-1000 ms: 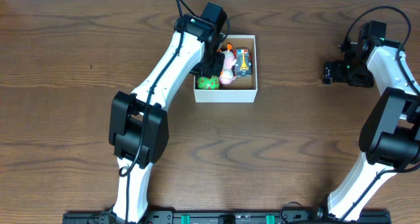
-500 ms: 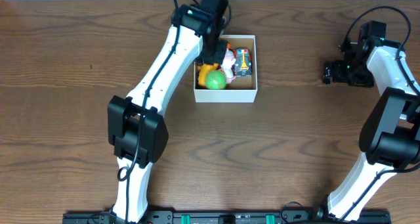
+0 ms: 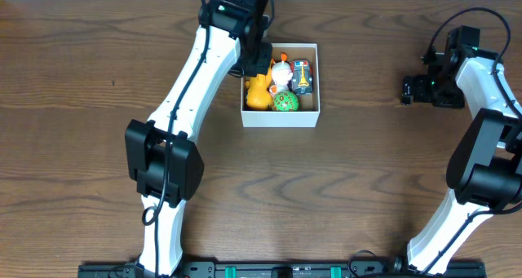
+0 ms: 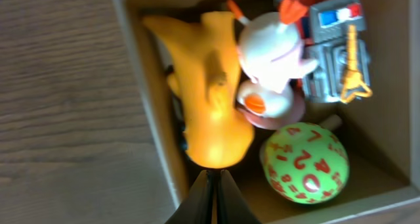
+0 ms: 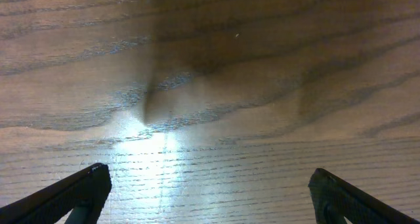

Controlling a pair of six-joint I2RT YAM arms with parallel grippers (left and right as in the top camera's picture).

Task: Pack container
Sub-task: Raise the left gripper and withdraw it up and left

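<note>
A: Where is the square, shallow container (image 3: pixel 280 117) with white walls and a brown cardboard inside?

B: Directly beneath the left claw (image 4: pixel 211 188), on the dark wooden table (image 3: pixel 81 107). The claw hangs over the box's side nearest its own arm.

A: And that claw's jaws?

B: Pressed together tip to tip, with nothing between them. Just ahead of the tips lies a long orange-yellow rubber toy (image 4: pixel 210 99). I cannot tell whether the tips touch it.

A: What else lies in the box?

B: In the wrist view, ahead and to the right of the tips, there is a round white plastic figure (image 4: pixel 269 53) with orange spots, resting against the orange toy. Farther right is a grey toy car (image 4: pixel 338 53) with a blue-and-red light bar and a yellow ladder. Close on the right of the tips sits a green ball (image 4: pixel 305 161) printed with red numbers, touching the white figure.

A: The right claw (image 5: pixel 210 191)?

B: Its jaws are spread wide and hold nothing, with only bare wood below and ahead. The container is well apart from it, over by the other arm.
</note>
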